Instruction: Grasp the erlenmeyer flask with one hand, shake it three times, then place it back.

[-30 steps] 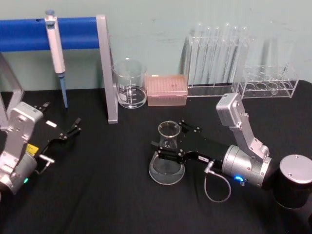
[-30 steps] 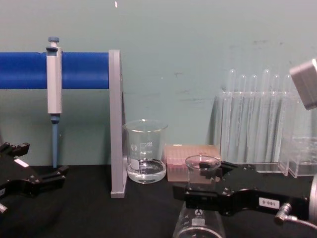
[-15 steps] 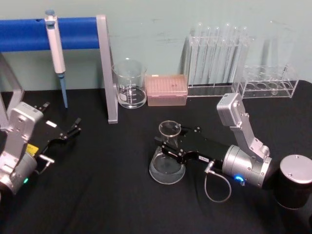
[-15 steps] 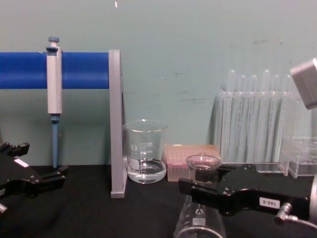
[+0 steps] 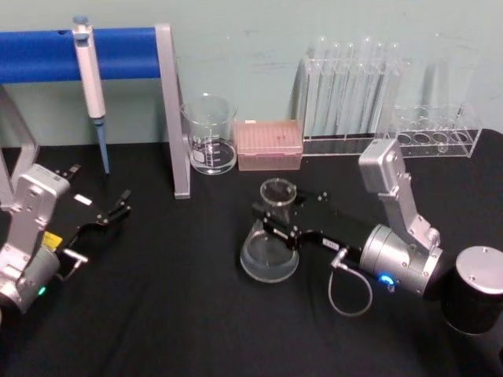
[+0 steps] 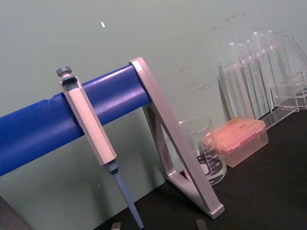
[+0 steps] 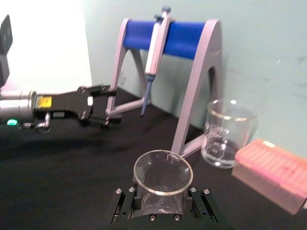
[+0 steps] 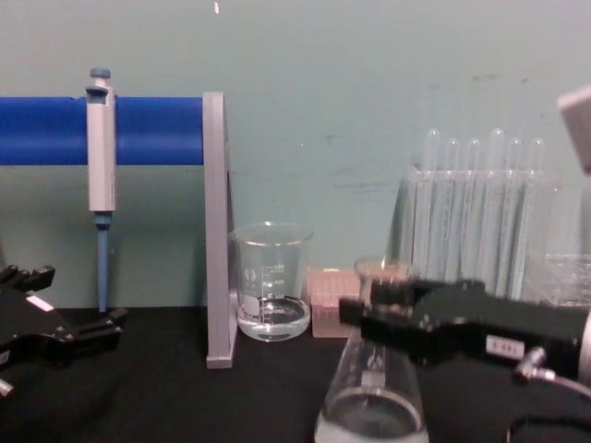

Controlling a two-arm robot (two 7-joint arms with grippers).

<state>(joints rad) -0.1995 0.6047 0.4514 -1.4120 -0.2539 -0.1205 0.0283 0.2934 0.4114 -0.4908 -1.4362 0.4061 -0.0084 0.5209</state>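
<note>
On the black worktop [image 5: 173,314] we count one erlenmeyer flask [image 5: 268,257], one beaker [image 5: 209,137], one pink box [image 5: 269,145], one pipette [image 5: 89,71] hanging on one blue stand [image 5: 126,53] and two clear racks: a tall rack [image 5: 346,94] of test tubes (too closely packed for us to count) and a low rack [image 5: 432,137]. There are two grippers.

The right gripper [image 5: 268,220] is clamped on the flask's neck just below the rim, its jaws pressed to the glass on both sides. The flask stands mid-worktop, in front of the pink box, with a little clear liquid in its base. The left gripper [image 5: 98,188] rests at the worktop's left with jaws spread, holding nothing.

A second ago the right jaws stood apart around the neck, and now they grip it. In the chest view the rim sits higher than half a second ago. Whether the base has left the worktop we cannot tell.
</note>
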